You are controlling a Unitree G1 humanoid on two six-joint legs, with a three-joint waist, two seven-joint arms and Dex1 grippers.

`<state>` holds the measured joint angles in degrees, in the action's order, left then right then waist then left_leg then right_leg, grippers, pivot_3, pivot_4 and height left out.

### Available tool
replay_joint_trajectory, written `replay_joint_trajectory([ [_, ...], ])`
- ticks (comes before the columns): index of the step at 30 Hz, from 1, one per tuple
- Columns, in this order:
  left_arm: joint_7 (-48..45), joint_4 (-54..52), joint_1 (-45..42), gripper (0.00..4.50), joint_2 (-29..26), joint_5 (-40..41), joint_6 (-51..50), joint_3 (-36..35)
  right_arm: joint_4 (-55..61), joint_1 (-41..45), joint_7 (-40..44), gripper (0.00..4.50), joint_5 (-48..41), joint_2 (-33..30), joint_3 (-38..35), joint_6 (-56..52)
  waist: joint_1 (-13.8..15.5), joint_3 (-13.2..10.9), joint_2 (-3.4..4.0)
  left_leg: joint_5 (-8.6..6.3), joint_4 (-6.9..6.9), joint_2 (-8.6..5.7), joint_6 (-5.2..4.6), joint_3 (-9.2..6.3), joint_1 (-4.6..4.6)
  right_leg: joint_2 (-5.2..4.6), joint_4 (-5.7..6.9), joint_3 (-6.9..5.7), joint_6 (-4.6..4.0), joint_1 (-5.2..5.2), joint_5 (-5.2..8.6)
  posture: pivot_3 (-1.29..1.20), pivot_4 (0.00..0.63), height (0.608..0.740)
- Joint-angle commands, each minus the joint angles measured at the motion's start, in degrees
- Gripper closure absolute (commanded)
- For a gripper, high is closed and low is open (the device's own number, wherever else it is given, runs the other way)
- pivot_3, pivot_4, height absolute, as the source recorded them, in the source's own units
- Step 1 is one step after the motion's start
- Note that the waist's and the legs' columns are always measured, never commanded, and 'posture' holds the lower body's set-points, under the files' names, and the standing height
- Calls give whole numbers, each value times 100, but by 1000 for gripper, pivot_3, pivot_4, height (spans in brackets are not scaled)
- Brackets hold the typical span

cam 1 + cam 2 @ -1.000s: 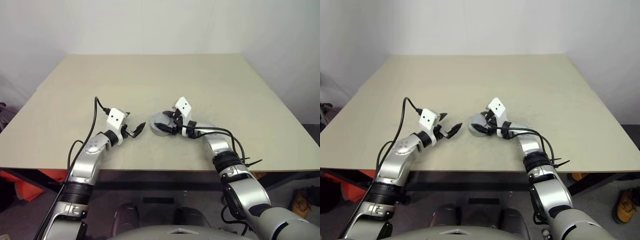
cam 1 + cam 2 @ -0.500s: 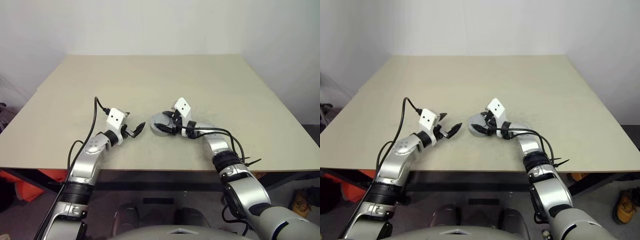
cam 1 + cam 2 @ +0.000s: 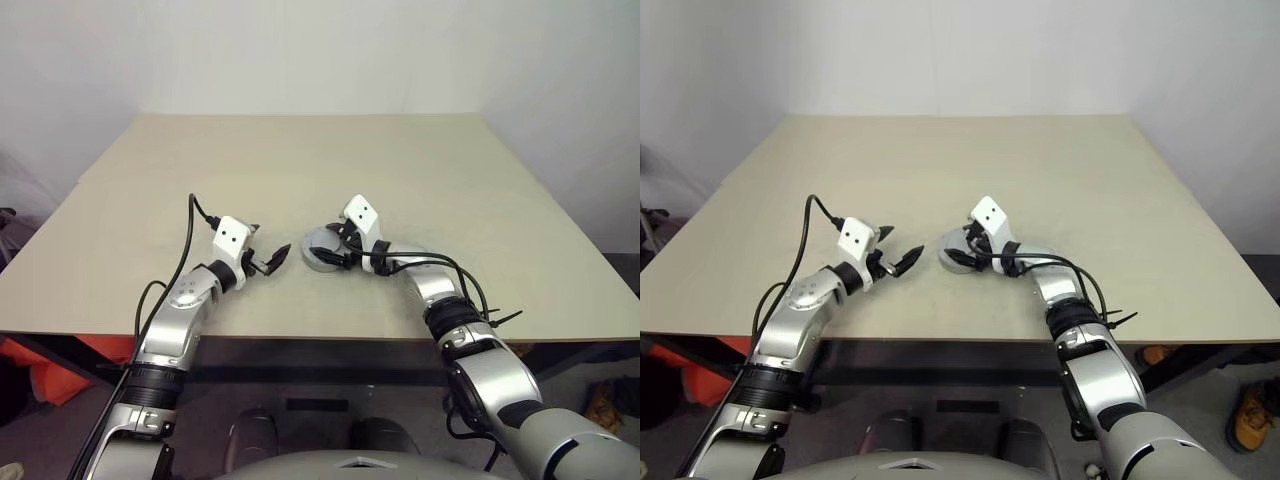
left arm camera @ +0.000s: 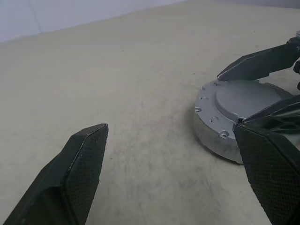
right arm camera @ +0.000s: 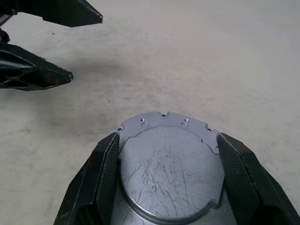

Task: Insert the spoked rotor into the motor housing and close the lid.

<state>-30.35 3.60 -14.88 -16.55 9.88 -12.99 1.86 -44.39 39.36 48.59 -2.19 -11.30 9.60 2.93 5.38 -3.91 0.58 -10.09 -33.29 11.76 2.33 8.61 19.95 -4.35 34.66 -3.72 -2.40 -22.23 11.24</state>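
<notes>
A plain beige table (image 3: 300, 160) stood against pale, bare walls, its matte top faintly scuffed near the front edge. Off the table's left front corner something orange-red (image 3: 40, 365) lay low on the floor.

On the left, the left gripper (image 3: 266, 259) hung well above the tabletop with its two black fingers spread wide and nothing between them, pointing across toward the round part. A black cable (image 3: 185, 262) looped up from that arm.

Just beside it, a little right of centre and near the front edge, sat the motor housing (image 4: 218, 133), flat on the table with the lid (image 5: 166, 171) seated on top. Together they looked like one shallow silver-grey puck: a raised, smooth disc in the middle, finely scratched, and an outer flange with small screw holes and little notches along its edge. The side wall was dull and lightly marked.

The right gripper (image 5: 166, 154) reached in from the right, its textured black fingers (image 5: 105, 176) set against the lid's opposite edges, grasping the part where it rested
</notes>
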Motion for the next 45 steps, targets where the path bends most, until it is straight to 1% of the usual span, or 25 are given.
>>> replay_joint_trajectory([
  [1,32,-233,-66,0,7,72,40,-78,-124,-261,227,1338,228,-147,238,-327,1,10,-1,0,1,0,0,1,1,0,0,0,0,-1,0,0,0,740],
  [10,-145,46,-483,0,375,611,-466,-137,-52,-255,212,1338,278,-142,253,-336,5,27,-5,-6,18,-1,-8,16,5,1,1,1,-3,-7,14,0,0,740],
  [11,-172,72,-521,390,395,659,-510,-143,-37,-258,204,1338,277,-142,253,-335,5,27,-5,-6,18,-2,-8,16,4,0,0,2,-2,-6,15,0,0,740],
  [12,-195,91,-551,617,402,697,-540,-151,-28,-261,196,1338,276,-144,253,-332,5,28,-5,-6,18,-2,-8,15,4,0,0,2,-1,-6,15,0,0,740],
  [17,-434,259,-714,2342,366,961,-757,-204,9,-273,150,1338,282,-154,246,-329,1,28,-5,-6,22,-1,-8,15,7,1,0,2,0,-10,17,0,0,740],
  [18,-469,311,-741,2772,343,962,-794,-192,10,-276,136,1338,285,-154,245,-322,2,28,-5,-6,22,-1,-8,15,7,1,0,2,0,-10,17,0,0,740],
  [19,-504,367,-767,3094,323,964,-827,-184,7,-276,123,1338,284,-150,242,-318,2,28,-5,-6,22,-1,-8,15,6,1,0,2,0,-9,17,0,0,740],
  [21,-574,472,-818,3882,268,952,-908,-145,9,-273,103,1338,281,-147,239,-315,2,28,-5,-5,22,-2,-8,15,5,1,0,2,0,-9,17,0,0,740],
  [23,-624,591,-871,4490,192,867,-971,-71,15,-269,91,1338,276,-146,237,-311,4,28,-5,-5,22,-2,-8,14,5,1,0,1,1,-9,18,0,0,740],
  [30,-871,1105,-1177,4490,9,615,-928,149,23,-255,59,1338,276,-137,237,-282,2,27,-5,-5,24,-1,-8,9,5,1,-1,1,2,-10,19,0,0,740],
  [38,-1000,1596,-1619,4490,221,563,-802,177,45,-281,-3,1338,282,-141,253,-265,0,27,-5,-5,24,-2,-7,11,4,1,-2,2,2,-9,19,0,0,740],
  [45,-963,2202,-1965,4490,310,105,-726,480,83,-270,-91,1338,282,-138,247,-267,-2,27,-5,-5,25,-1,-7,10,4,1,-2,2,3,-11,19,0,0,740],
])
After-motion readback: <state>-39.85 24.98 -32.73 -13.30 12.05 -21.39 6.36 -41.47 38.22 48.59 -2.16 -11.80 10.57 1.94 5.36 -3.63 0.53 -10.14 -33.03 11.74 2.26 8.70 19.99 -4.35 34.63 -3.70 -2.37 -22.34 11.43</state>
